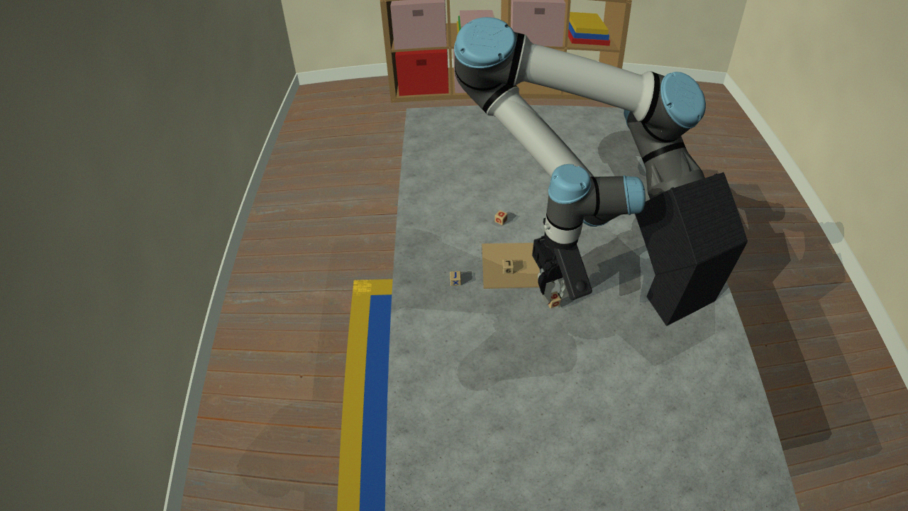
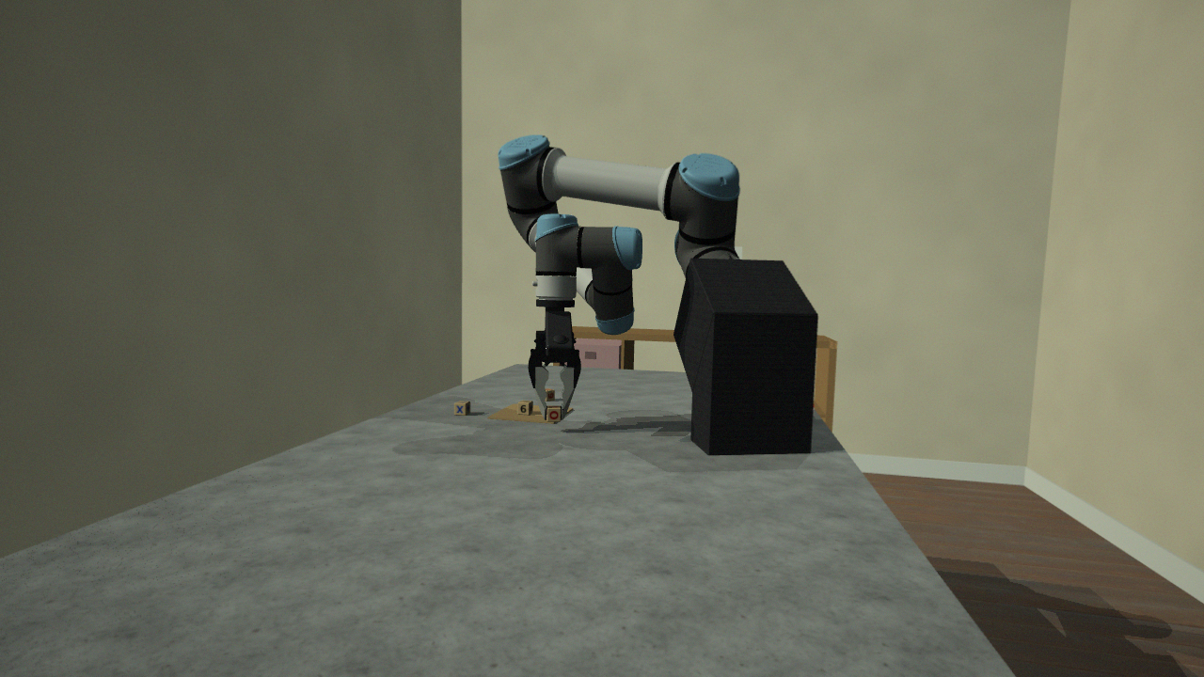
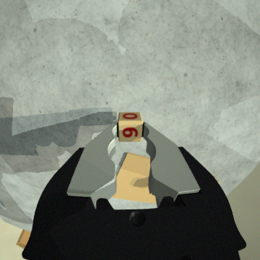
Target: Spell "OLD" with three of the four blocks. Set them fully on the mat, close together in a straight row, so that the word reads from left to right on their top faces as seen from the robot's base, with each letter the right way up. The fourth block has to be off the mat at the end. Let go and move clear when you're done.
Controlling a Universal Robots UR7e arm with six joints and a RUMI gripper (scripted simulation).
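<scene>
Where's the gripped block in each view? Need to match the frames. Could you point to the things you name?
Top: below and right of center, under the claw (image 1: pixel 555 295) (image 2: pixel 553 411) (image 3: pixel 129 123), a red-lettered block (image 1: pixel 555 304) (image 2: pixel 553 415) (image 3: pixel 130 133).
Exterior: left of center, between the claw's tips.
Wrist: dead center, red characters showing.
Shared landmark: tan mat (image 1: pixel 495 279) (image 2: pixel 505 416) (image 3: pixel 133 170).

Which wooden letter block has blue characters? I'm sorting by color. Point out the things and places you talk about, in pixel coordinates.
The wooden block marked J and X (image 1: pixel 455 278) (image 2: pixel 461 409), left of the tan mat (image 1: pixel 491 279); the others' characters are red or black.
</scene>
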